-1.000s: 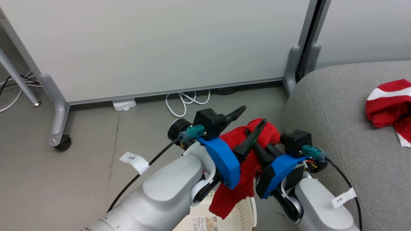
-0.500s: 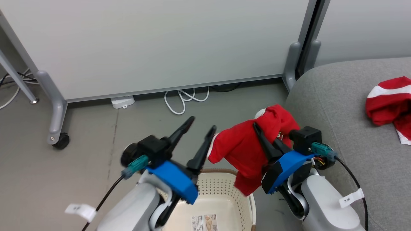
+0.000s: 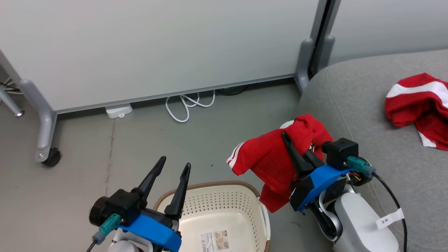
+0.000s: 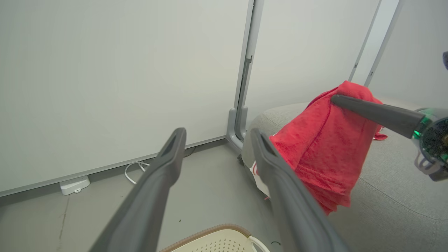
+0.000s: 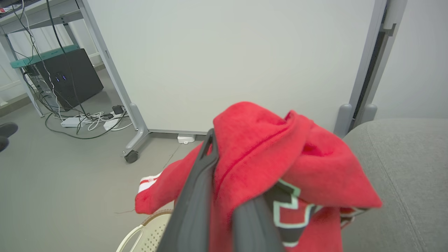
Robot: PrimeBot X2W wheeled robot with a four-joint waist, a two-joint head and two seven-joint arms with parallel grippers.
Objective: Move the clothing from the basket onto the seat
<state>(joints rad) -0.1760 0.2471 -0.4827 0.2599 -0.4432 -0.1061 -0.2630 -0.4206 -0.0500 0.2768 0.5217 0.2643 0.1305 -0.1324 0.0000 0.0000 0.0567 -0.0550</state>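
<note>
My right gripper (image 3: pixel 293 140) is shut on a red garment (image 3: pixel 269 157) with white sleeve stripes, and the cloth drapes over its fingers. It hangs in the air between the basket and the sofa's rounded edge. The right wrist view shows the garment (image 5: pixel 273 150) with a dark emblem (image 5: pixel 290 210) covering one finger (image 5: pixel 199 182). A second red and white garment (image 3: pixel 416 105) lies on the grey sofa (image 3: pixel 353 101). The cream basket (image 3: pixel 210 184) stands on the floor below with its label showing. My left gripper (image 3: pixel 175 162) hovers open and empty over the basket's left rim, also seen as the left gripper (image 4: pixel 217 133).
A wheeled partition panel (image 3: pixel 140 52) stands behind, its caster (image 3: pixel 50 157) at left. A white cable (image 3: pixel 187 105) and adapter (image 3: pixel 119 110) lie at its foot. In the right wrist view a dark computer case (image 5: pixel 70 77), floor cables and my left gripper's fingertips are far left.
My left gripper let go of the red garment and drew back down-left, open. My right gripper kept the garment and carried it toward the sofa. The camera turned slightly right.
</note>
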